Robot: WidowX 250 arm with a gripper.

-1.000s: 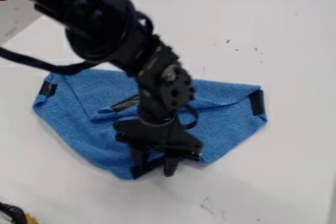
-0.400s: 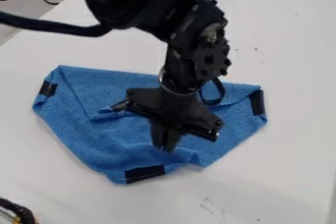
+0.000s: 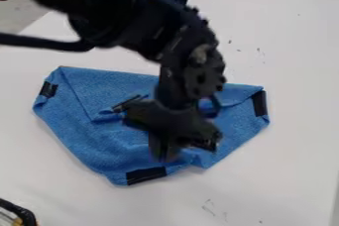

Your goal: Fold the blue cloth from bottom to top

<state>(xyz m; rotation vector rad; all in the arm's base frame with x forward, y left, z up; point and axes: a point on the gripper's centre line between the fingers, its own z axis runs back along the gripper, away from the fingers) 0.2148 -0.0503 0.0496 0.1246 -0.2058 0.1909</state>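
Blue cloth (image 3: 109, 143) is lying partly folded and creased on the white table (image 3: 278, 190), black patches (image 3: 146, 175) showing along its left, right and lower edges. I'm seeing my gripper (image 3: 163, 157) hanging over its lower middle, jaws sitting together, though I can't tell whether the tips are touching the fabric.
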